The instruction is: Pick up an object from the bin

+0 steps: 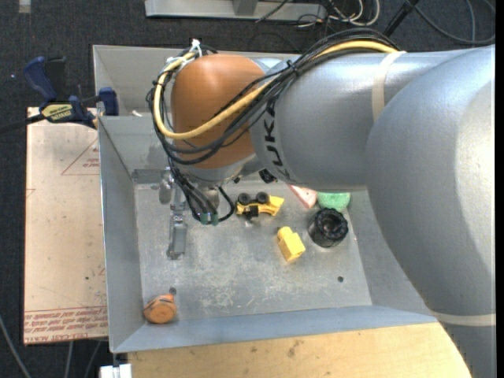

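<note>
Left in the bin (236,290), gripper (176,239), perhaps touching the floor

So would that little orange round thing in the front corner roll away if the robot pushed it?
Probably. The orange thing looks rounded, so a nudge would likely make it roll or wobble. It lies close to the bin's front wall, which would probably stop it soon. It looks small, so it is likely light.
</note>
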